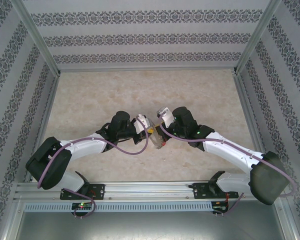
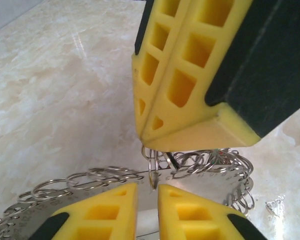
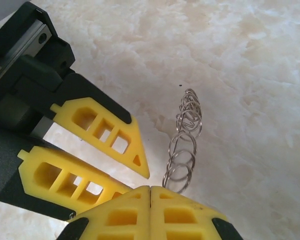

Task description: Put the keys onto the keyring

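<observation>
Near mid-table, my left gripper has its fingers slightly apart, gripping nothing. Just right and a little farther, my right gripper is pinched together on the keyring. I judge only the grasp done; threading the keys is left.

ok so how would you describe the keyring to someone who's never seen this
Start at the middle of the marble-patterned table, where the two arms meet. Pinched at the tip of the shut right gripper is the keyring: a thin silvery loop edged with many small linked wire rings, wiry and shiny against the blocky yellow fingers around it.
</observation>
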You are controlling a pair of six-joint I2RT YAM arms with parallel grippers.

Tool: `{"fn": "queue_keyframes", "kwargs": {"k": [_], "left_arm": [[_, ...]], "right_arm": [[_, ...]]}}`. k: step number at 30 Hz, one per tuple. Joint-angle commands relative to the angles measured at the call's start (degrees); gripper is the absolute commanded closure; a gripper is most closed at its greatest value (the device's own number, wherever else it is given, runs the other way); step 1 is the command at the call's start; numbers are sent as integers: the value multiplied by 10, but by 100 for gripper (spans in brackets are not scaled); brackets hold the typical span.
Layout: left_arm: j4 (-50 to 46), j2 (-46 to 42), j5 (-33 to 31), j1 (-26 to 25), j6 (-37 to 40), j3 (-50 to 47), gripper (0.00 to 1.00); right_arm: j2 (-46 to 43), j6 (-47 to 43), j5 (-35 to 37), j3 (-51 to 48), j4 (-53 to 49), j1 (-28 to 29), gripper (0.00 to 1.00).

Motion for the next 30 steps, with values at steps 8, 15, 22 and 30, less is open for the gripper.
{"fn": "queue_keyframes", "kwargs": {"k": [8,15,22,30], "left_arm": [[-3,-2,8,-4,2,3,73],[-18,1,15,-5,11,17,73],[-14,0,15,-5,9,21,73],[-11,0,14,-5,10,23,75]], "right_arm": [[-18,0,-23,20,17,2,100],[-14,-2,-29,26,16,2,100],[-9,-3,-34,31,12,2,100],[-6,-4,-41,32,11,3,100]]}}
